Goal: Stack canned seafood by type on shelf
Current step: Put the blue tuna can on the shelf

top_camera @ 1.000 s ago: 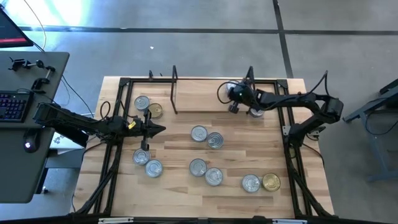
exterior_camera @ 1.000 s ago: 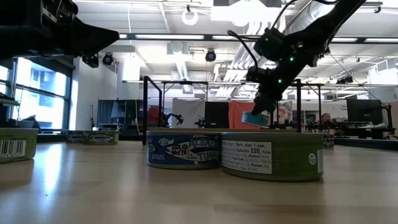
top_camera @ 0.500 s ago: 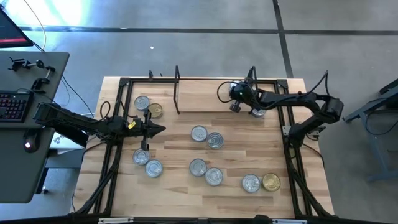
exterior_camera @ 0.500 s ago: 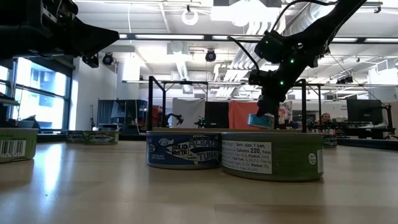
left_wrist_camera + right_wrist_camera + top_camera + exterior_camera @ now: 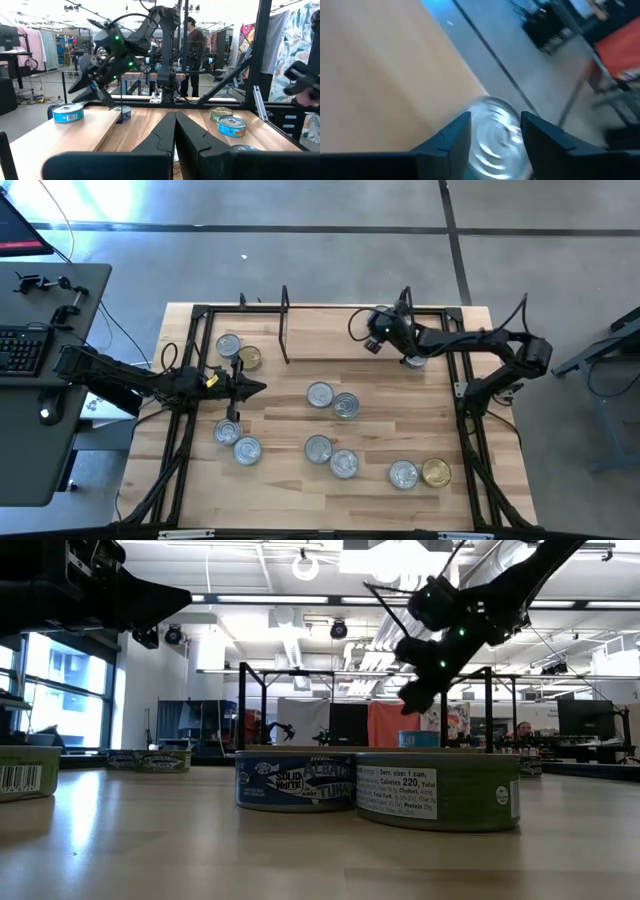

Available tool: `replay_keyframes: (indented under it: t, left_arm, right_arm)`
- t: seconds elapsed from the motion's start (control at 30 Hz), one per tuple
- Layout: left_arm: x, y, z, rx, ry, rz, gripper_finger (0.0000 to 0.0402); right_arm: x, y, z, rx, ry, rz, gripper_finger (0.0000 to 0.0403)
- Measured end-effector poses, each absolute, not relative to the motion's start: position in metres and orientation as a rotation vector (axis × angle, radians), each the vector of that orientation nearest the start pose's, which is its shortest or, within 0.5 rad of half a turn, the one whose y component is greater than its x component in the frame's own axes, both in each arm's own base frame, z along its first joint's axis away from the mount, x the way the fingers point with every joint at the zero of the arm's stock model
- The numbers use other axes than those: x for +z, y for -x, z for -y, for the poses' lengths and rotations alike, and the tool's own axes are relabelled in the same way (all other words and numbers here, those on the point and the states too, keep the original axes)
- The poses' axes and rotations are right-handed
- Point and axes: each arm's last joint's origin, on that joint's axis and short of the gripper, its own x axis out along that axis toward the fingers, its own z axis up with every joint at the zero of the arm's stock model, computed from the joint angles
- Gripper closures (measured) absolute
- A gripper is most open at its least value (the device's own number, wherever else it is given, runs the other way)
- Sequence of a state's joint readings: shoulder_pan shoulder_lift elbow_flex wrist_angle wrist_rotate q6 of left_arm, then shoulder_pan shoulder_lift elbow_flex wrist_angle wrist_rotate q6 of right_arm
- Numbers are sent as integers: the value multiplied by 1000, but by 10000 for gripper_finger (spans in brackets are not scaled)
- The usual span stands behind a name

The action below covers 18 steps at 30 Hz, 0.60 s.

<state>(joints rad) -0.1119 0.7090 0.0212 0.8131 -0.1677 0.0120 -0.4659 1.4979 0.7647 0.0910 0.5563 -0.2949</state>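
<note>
The shelf [image 5: 330,338] stands at the table's far side, a light board between black wire end frames. One silver-lidded can with a blue label [image 5: 413,360] [image 5: 418,739] rests flat on its bottom by the shelf's right end. My right gripper [image 5: 375,340] [image 5: 412,700] hangs open just above that can and to its left, clear of it. In the right wrist view the lid [image 5: 496,131] shows between and beyond the fingers. My left gripper [image 5: 258,388] [image 5: 175,125] waits shut at the table's left. Several more cans [image 5: 320,394] lie loose on the table.
Loose cans sit in pairs: silver and gold at far left [image 5: 240,352], two at near left [image 5: 236,441], several in the middle [image 5: 343,464], and a silver and gold pair at near right [image 5: 420,473]. A black tube frame [image 5: 462,395] edges the table.
My right gripper has lowered the blue-labelled can onto the shelf board, opened and let go. It has then risen and tipped up a little, drawing toward the shelf's left. The can now stands flat on the board, where it hung tilted between the fingers before.
</note>
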Motion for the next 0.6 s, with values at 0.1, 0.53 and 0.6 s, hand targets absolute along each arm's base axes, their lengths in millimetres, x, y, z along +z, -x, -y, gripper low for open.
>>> replay_keyframes:
  t: [0.1, 0.53, 0.6]
  left_arm:
    - [178, -142, 11, 56, 5, 124, 401]
    - [178, -142, 13, 38, 24, 124, 401]
    - [178, -142, 15, 23, 20, 122, 401]
  right_arm:
    - [203, -273, 135, -778, 286, -761, 236]
    - [188, -297, -8, 26, 172, -726, 261]
    - [175, -289, -33, 32, 129, -717, 274]
